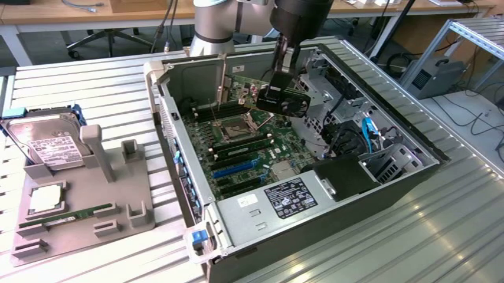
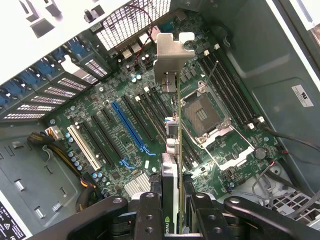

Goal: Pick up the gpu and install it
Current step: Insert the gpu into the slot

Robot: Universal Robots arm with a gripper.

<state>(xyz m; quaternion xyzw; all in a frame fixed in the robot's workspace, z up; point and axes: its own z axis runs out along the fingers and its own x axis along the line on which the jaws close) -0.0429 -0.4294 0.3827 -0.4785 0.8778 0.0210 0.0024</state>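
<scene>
Jaws stand narrow, clamped on the gpu, which hangs edge-on above the motherboard, clear of it (silver end bracket leading). It appears to sit between the motherboard's blue slot and CPU socket. The likely risk is misalignment: if lowered off-line, the card's edge could strike neighbouring slots, or the bracket could catch the computer case.

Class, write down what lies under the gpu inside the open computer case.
The motherboard with its expansion slots; the gpu, gripped above it, hides the strip beside the CPU socket.
</scene>
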